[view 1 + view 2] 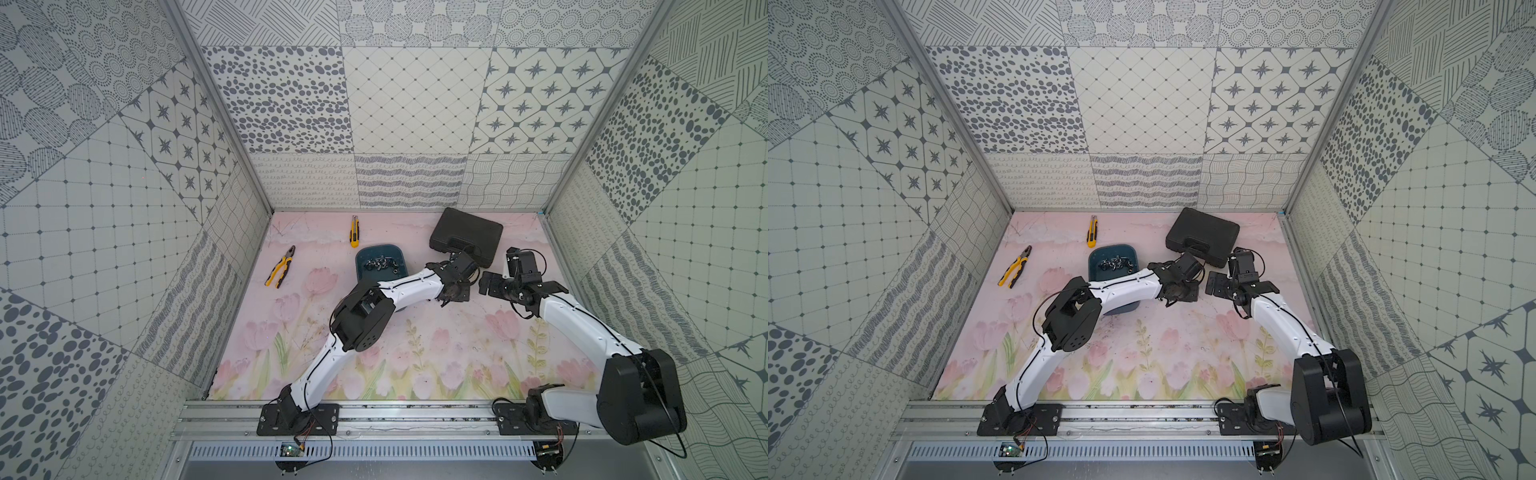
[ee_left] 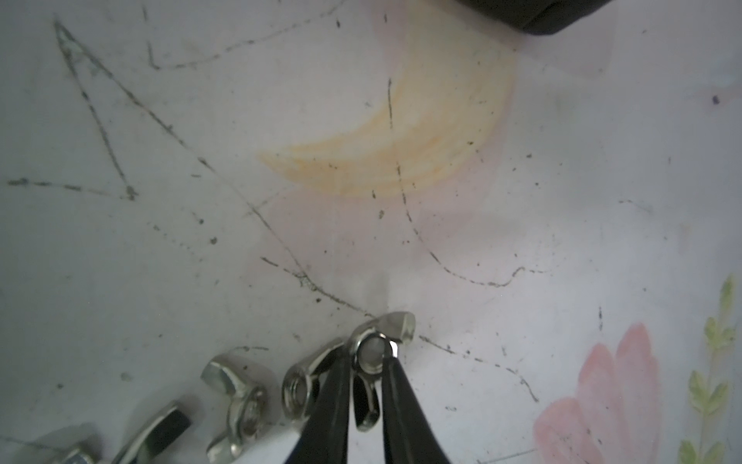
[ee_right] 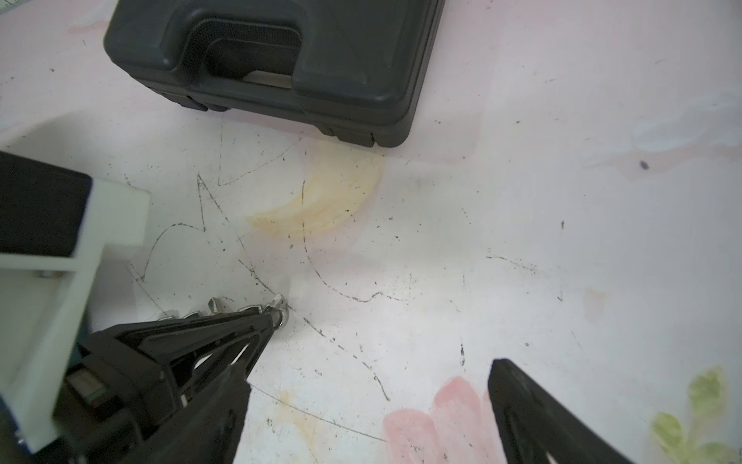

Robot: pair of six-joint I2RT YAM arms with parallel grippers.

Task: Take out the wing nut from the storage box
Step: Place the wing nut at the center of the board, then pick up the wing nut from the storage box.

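Found the wing nut [image 2: 401, 327] out on the table [image 1: 415, 353], between the fingertips of the left gripper [image 2: 364, 361]. Placed it well clear of the storage box [image 1: 380, 245], at about the box's 3 o'clock in a top view. Noted narrow jaws flanking the nut's hub; cannot tell whether clamped or slack. Judged as the set-down step for this piece.

Recommended for the release:
- Part the jaws evenly and only enough to free the hub, so as not to flick the nut.
- Lift straight back along the fingers.
- Avoid sweeping toward the neighbouring loose nuts [image 2: 237, 397], lined up just beside it.
- Expect a harmless tip-over if balanced on one wing.

Recorded the right gripper [image 3: 369, 371] spread wide, holding nothing, poised near the drop spot. Keep it apart from the left arm.

Containers:
- Inspected the storage box: open-topped, partly hidden at its 6 o'clock end by the left arm.
- Made no exact count, but saw a cluster of metal nuts [image 1: 380, 264] toward its 12 o'clock end.
- Logged the black case [image 3: 281, 64] at the box's 2 o'clock, closed, contents unseen.
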